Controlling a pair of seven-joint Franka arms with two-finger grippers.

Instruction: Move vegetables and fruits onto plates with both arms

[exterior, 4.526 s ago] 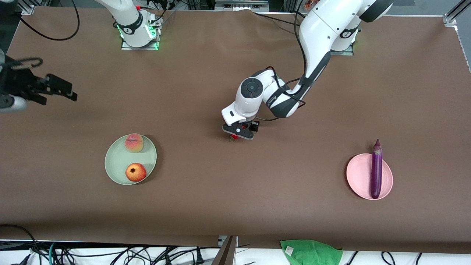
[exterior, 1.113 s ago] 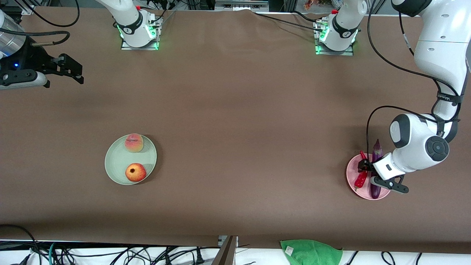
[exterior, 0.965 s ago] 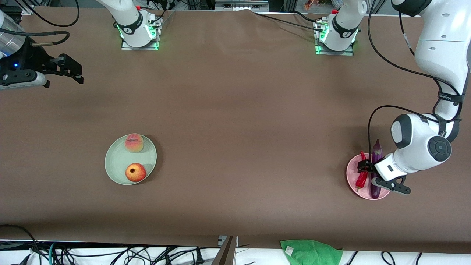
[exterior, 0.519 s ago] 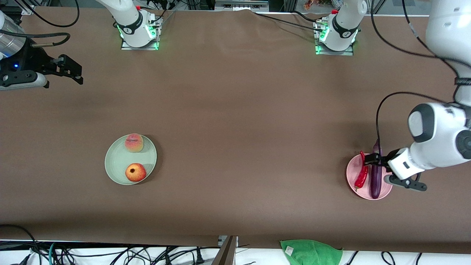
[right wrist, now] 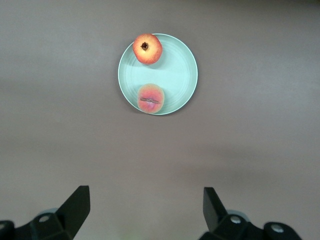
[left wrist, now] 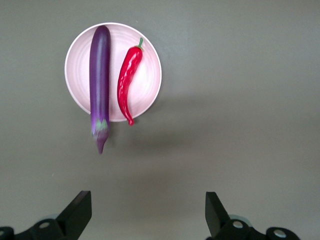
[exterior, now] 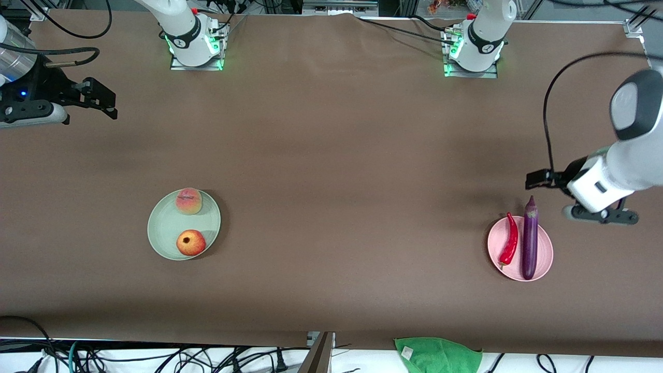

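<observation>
The purple eggplant (exterior: 529, 243) and the red chili pepper (exterior: 509, 241) lie side by side on the pink plate (exterior: 545, 256), toward the left arm's end of the table. The eggplant's stem end overhangs the rim. My left gripper (exterior: 601, 215) hangs open and empty, high over bare table beside that plate. Its wrist view looks down on the eggplant (left wrist: 99, 80), the chili (left wrist: 128, 80) and the pink plate (left wrist: 151, 82). The peach (exterior: 188, 201) and the round red fruit (exterior: 191, 243) rest on the mint green plate (exterior: 164, 227). My right gripper (exterior: 101, 98) waits open at the right arm's end.
A green cloth (exterior: 437, 355) lies at the table's edge nearest the front camera. The two arm bases (exterior: 194, 44) (exterior: 474, 49) stand along the edge farthest from that camera. Cables run below the near edge.
The left gripper has let go of the chili on the pink plate beside the eggplant, then lifted up and off toward its own end of the table. The right arm has moved only slightly.
</observation>
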